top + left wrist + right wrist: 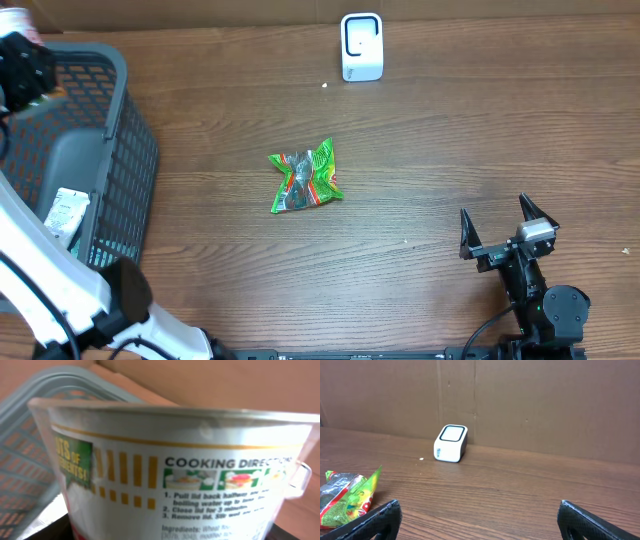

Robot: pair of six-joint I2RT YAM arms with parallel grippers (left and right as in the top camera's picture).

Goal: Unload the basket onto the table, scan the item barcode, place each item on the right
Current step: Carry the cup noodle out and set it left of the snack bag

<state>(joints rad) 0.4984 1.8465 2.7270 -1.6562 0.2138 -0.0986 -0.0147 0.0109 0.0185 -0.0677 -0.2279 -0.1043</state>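
Right claw (493,208) spread wide; noodle cup (170,485) fills left-wrist view.

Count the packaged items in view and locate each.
3: a green snack bag mid-table, a white packet inside the basket, an instant noodle cup close before the left wrist camera. Basket may hide more.

A white noodle cup (190,435) filled the left wrist view, wide rim up, printed with gold bars, a green badge and a "COOKING DIRECTIONS" panel, with a grey basket (25,460) behind it. The small white scanner (361,46) stood upright at the far edge of the table (450,150). A crumpled green packet (305,177) lay mid-table, well apart from it.
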